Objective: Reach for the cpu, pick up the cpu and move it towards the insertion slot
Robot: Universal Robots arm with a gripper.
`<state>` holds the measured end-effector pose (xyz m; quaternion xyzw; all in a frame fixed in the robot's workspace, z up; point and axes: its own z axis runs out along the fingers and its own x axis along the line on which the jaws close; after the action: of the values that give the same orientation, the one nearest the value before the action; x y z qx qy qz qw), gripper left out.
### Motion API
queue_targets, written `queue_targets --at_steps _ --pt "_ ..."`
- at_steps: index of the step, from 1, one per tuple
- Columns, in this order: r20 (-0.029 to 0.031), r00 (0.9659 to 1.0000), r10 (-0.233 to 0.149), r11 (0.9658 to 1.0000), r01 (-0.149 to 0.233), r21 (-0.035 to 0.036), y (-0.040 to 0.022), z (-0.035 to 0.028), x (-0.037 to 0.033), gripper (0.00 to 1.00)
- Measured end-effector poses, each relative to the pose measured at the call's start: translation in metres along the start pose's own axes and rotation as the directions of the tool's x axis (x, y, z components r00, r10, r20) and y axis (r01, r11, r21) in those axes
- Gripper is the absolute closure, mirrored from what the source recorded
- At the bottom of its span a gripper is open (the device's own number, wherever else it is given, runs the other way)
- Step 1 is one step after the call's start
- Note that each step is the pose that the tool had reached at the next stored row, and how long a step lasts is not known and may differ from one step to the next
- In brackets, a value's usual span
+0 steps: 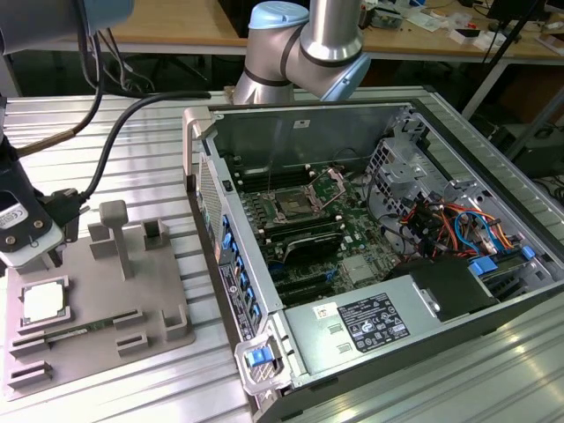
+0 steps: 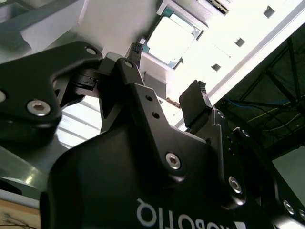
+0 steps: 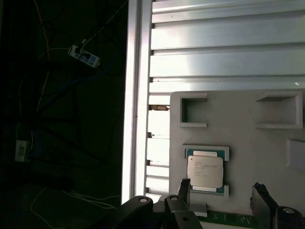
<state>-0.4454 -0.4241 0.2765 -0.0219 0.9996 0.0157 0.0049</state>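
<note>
The tool (image 3: 221, 187) hangs part open and empty above one cpu (image 3: 205, 170), well apart from one insertion slot (image 1: 291, 209).

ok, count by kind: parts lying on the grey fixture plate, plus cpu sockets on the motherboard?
cpu: 1
memory stick: 1
insertion slot: 1
Total: 3
</note>
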Motion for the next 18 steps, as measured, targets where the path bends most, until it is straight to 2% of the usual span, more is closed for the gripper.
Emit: queue_targets --at_steps 18 --pt "0.0001 1.0000 0.000 1.0000 0.000 -0.0016 -0.0018 0.0079 0.0001 0.40"
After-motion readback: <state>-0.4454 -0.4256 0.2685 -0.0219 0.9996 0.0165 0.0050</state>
